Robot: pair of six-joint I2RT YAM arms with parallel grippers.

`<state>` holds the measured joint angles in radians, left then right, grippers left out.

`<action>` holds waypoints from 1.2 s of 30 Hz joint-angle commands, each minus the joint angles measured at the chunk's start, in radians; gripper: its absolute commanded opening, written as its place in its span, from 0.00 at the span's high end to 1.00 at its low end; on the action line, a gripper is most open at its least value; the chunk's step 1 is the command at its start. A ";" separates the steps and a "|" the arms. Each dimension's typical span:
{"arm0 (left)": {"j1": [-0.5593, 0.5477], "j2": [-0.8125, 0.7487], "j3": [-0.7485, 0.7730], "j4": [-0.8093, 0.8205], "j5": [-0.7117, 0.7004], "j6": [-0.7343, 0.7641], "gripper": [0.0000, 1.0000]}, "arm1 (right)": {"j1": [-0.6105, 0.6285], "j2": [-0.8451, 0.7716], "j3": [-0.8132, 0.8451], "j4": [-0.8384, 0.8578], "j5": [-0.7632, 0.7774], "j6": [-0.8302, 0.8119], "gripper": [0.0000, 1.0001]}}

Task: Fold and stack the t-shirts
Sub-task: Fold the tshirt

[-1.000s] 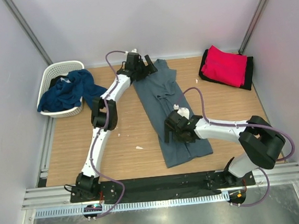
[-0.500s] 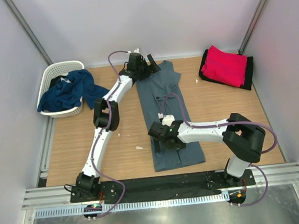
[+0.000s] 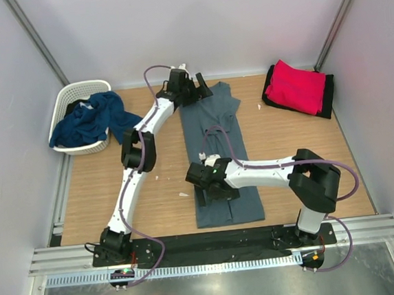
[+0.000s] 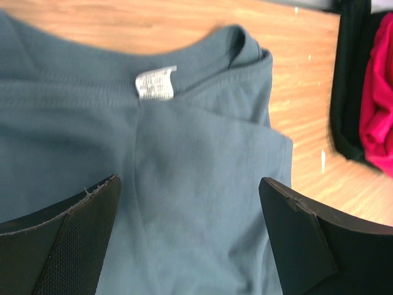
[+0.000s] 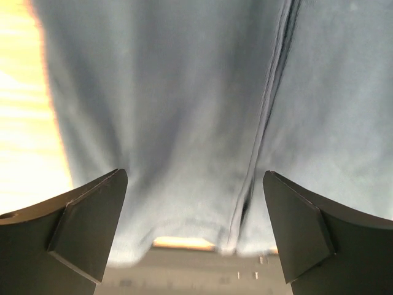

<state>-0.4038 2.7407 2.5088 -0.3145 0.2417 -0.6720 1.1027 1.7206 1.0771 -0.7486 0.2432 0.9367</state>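
Left tool (image 4: 190, 184) spread wide above the collar of a slate grey-blue cloth t-shirt (image 3: 195, 127) lying lengthwise mid wooden surface (image 3: 118, 196), right tool (image 5: 195, 178) spread over its near end, bright red t-shirt (image 3: 299, 87) stacked on black t-shirt (image 3: 327, 98) far right, navy blue t-shirt (image 3: 87, 119) spilling from white lattice basket (image 3: 75, 92) far left

A white lattice basket (image 3: 81, 84) sits in the wooden worktop's (image 3: 168, 212) far left corner. Small white scraps (image 3: 183, 194) dot the wood.

walls: plain pale lilac panels (image 3: 241, 19) on three sides | table: light wood-grain top (image 3: 285, 126) | near edge: silver slotted aluminium rail (image 3: 55, 260) | light: soft, even
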 commanded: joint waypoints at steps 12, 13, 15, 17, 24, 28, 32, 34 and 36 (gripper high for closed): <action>0.040 -0.656 -0.329 -0.146 0.073 0.181 0.00 | -0.611 -0.279 0.291 -0.051 0.074 -0.315 0.00; 0.033 -0.692 -0.463 -0.147 0.065 0.174 0.00 | -0.648 -0.262 0.296 -0.011 0.056 -0.337 0.00; 0.013 -0.826 -0.618 -0.144 0.025 0.176 0.00 | -0.754 -0.187 0.314 0.118 0.007 -0.366 0.00; -0.026 -0.922 -0.851 -0.118 -0.037 0.151 0.00 | -0.809 -0.079 0.352 0.213 -0.021 -0.386 0.01; -0.140 -1.294 -1.364 -0.046 -0.199 -0.038 0.02 | -0.903 0.328 0.673 0.319 -0.131 -0.441 0.15; -0.219 -1.395 -1.533 -0.044 -0.275 -0.152 0.05 | -0.905 0.486 0.812 0.353 -0.141 -0.470 0.23; -0.283 -1.440 -1.654 -0.043 -0.292 -0.239 0.10 | -0.905 0.579 0.894 0.356 -0.131 -0.484 0.27; -0.296 -1.458 -1.703 -0.047 -0.279 -0.268 0.16 | -0.905 0.620 0.917 0.361 -0.130 -0.493 0.29; -0.299 -1.467 -1.726 -0.066 -0.268 -0.281 0.21 | -0.905 0.645 0.946 0.362 -0.125 -0.498 0.33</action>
<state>-0.7002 1.3003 0.8112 -0.3946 -0.0006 -0.8822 0.1944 2.3600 1.9446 -0.4370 0.1177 0.4686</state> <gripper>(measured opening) 0.811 0.691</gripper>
